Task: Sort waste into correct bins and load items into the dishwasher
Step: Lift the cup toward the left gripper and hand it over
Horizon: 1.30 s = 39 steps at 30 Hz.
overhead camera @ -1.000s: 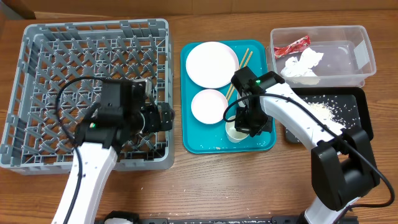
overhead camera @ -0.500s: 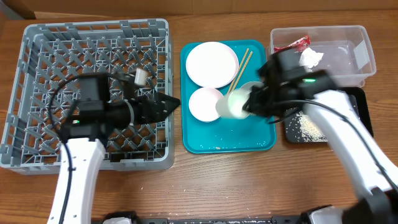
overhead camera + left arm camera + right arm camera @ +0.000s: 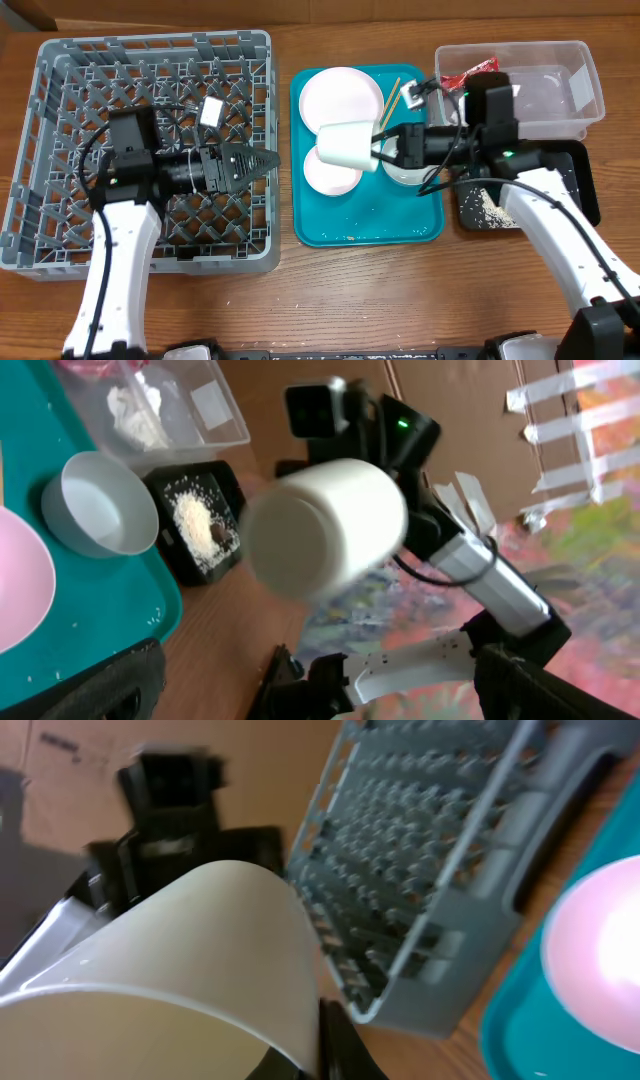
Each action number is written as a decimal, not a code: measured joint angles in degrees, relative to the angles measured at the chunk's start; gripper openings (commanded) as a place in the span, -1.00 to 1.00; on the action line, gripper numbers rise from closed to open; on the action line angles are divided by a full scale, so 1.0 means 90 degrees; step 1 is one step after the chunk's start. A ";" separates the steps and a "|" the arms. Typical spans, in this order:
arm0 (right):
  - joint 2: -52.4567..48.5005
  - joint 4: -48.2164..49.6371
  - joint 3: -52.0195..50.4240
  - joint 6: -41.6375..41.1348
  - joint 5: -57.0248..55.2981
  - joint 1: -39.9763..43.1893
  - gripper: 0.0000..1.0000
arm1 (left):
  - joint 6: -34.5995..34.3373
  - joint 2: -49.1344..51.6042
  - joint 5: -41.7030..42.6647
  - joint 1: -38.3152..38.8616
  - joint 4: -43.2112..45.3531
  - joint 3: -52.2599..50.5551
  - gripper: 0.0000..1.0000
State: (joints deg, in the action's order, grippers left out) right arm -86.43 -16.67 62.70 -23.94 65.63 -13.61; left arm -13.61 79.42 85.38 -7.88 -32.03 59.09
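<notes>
At frame centre the right gripper (image 3: 378,152) is clamped on the rim of the white cup (image 3: 345,145), holding it sideways above the teal tray (image 3: 390,215). The left gripper (image 3: 265,163), wide open and empty, faces it from the right edge of the rack (image 3: 60,60). This is likely a handover, so the left must grasp the cup before the right lets go.

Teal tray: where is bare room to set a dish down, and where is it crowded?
Free: the tray along its near rim, below the pink plate and bowl. Crowded: the far half, with white plate, chopsticks and held cup.
</notes>
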 measured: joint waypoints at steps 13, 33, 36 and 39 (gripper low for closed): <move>-0.0396 0.1705 -0.0010 -0.1457 -0.0661 -0.1268 -0.92 | -0.0971 0.0406 0.0066 0.0202 0.0090 0.0005 1.00; -0.1178 0.3281 -0.0012 -0.2676 -0.0726 -0.1787 -0.92 | -0.1212 0.0418 0.0260 0.0199 0.0058 0.0005 0.32; -0.1178 0.3281 -0.0012 -0.2708 -0.0716 -0.1790 -0.81 | -0.1222 0.0418 0.0270 0.0199 0.0053 0.0005 0.10; -0.1185 0.3281 -0.0012 -0.2752 -0.0763 -0.1853 -0.42 | -0.1236 0.0418 0.0284 0.0209 0.0051 0.0005 -0.07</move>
State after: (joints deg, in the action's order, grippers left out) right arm -97.10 12.86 62.59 -48.71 58.76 -30.28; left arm -24.73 83.18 87.94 -6.00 -31.57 59.13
